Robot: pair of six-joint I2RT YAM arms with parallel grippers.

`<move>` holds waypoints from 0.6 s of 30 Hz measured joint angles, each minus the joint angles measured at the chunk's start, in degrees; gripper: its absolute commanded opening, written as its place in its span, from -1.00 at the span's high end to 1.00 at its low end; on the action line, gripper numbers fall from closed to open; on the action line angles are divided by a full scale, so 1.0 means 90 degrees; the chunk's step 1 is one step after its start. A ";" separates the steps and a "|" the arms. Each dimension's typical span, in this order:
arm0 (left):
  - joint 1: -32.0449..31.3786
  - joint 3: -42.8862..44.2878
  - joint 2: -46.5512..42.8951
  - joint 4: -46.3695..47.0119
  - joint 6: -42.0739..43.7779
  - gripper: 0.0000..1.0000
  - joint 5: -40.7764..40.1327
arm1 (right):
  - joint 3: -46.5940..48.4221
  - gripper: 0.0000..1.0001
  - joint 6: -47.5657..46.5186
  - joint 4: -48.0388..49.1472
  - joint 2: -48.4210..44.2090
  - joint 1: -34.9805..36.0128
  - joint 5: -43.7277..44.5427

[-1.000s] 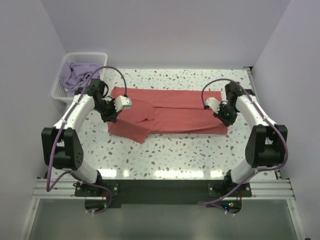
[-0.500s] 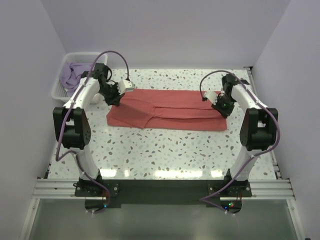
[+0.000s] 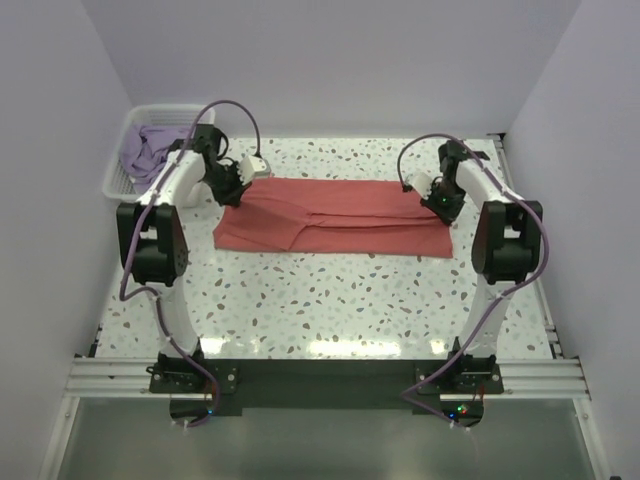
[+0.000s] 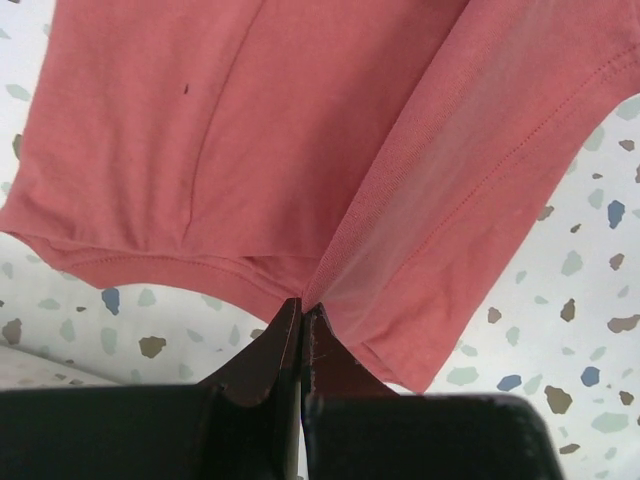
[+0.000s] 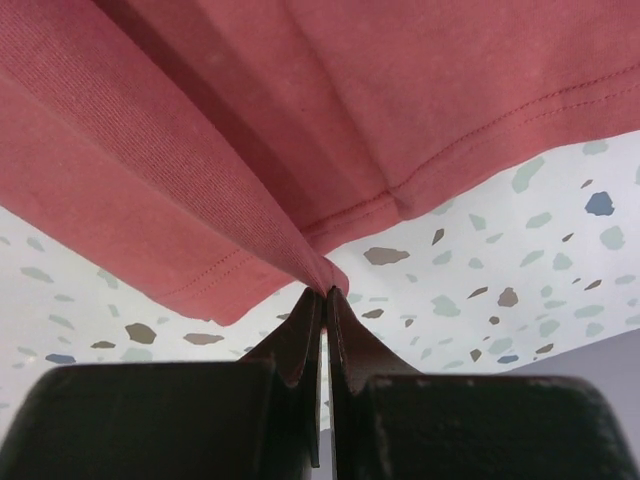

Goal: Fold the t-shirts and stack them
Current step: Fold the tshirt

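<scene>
Coral-red t-shirt (image 3: pixel 335 215) lying as long folded band across far half of speckled table (image 3: pixel 330 300). Left gripper (image 4: pixel 302 306) clenching its left edge, right gripper (image 5: pixel 324 293) clenching right edge. Lavender t-shirt (image 3: pixel 150 146) sitting crumpled in white basket (image 3: pixel 118 182), far left.

Looks like a robot lab cell; plain walls (image 3: pixel 330 60) box in speckled table (image 3: pixel 330 300); alum. rail (image 3: pixel 110 377) up front.
</scene>
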 measured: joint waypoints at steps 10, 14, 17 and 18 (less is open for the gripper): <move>-0.0002 0.0330 0.0325 0.0068 -0.0102 1.00 -0.0027 | 0.0308 1.00 0.0097 0.0027 0.0364 0.0083 0.0170; -0.0010 0.0474 0.0495 0.0087 -0.0146 1.00 -0.0046 | 0.0345 1.00 0.0129 0.0041 0.0486 0.0112 0.0228; -0.0034 0.0505 0.0605 0.0163 -0.0175 1.00 -0.0070 | 0.0374 1.00 0.0146 0.0061 0.0534 0.0117 0.0294; -0.0049 0.0508 0.0636 0.0192 -0.0209 1.00 -0.0087 | 0.0376 1.00 0.0151 0.0078 0.0544 0.0117 0.0313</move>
